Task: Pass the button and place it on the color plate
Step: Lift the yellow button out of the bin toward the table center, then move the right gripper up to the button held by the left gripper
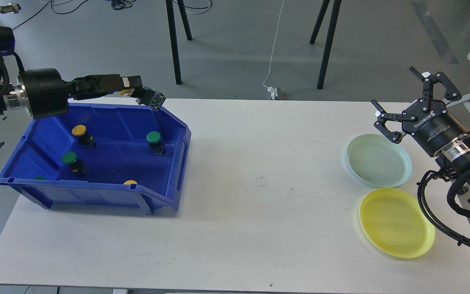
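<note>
From the head view, the left gripper (147, 94) is held up over the far rim of the blue bin (96, 192), its fingers closed on a button (154, 99); a sliver of yellow by the fingers suggests a yellow cap, though I can't be sure of it. More buttons sit down in the bin: a yellow-capped one (80, 133) and two green-capped ones (154, 141) (71, 161), with bits of others peeking over the near wall. Well across the white table (235, 228), the right gripper (398, 112) hovers with its fingers spread wide and empty, just beside the pale green plate (378, 160); the yellow plate (396, 222) lies nearer. The step looks like the hand-over, so I'd want the left arm to carry the button clear of the bin toward mid-table, keep the dark end exposed, and release only once the right fingers have closed firmly.
</note>
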Robot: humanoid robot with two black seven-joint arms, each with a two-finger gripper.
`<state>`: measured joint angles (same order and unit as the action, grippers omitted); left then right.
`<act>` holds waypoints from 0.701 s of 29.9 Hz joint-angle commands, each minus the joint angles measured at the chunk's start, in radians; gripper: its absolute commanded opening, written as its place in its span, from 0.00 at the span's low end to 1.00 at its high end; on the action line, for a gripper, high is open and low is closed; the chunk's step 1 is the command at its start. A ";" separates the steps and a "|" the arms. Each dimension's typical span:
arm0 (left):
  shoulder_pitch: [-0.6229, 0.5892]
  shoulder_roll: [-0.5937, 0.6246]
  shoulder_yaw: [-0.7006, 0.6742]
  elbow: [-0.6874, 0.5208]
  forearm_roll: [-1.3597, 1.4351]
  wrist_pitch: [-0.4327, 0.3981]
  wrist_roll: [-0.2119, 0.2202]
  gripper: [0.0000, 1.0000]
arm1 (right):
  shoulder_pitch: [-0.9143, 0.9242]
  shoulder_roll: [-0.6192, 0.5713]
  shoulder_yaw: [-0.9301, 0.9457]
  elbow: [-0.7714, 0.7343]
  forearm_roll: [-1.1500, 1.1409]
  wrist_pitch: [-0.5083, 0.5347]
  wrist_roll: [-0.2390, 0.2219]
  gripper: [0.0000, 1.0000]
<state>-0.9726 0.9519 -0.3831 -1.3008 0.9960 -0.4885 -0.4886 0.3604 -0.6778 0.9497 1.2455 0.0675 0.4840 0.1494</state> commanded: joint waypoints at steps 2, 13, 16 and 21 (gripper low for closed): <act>0.003 -0.186 -0.020 0.026 -0.278 0.000 0.000 0.07 | -0.070 -0.039 0.040 0.175 -0.263 -0.160 0.117 0.99; 0.048 -0.456 -0.013 0.232 -0.339 0.000 0.000 0.07 | -0.058 0.046 -0.088 0.355 -0.485 -0.409 0.321 0.99; 0.049 -0.456 -0.010 0.232 -0.338 0.000 0.000 0.07 | -0.026 0.136 -0.130 0.336 -0.492 -0.410 0.321 0.99; 0.043 -0.456 -0.008 0.233 -0.339 0.000 0.000 0.07 | 0.028 0.332 -0.150 0.226 -0.495 -0.418 0.339 0.99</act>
<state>-0.9271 0.4955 -0.3917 -1.0688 0.6569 -0.4887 -0.4886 0.3596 -0.4541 0.8063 1.5346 -0.4265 0.0704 0.4827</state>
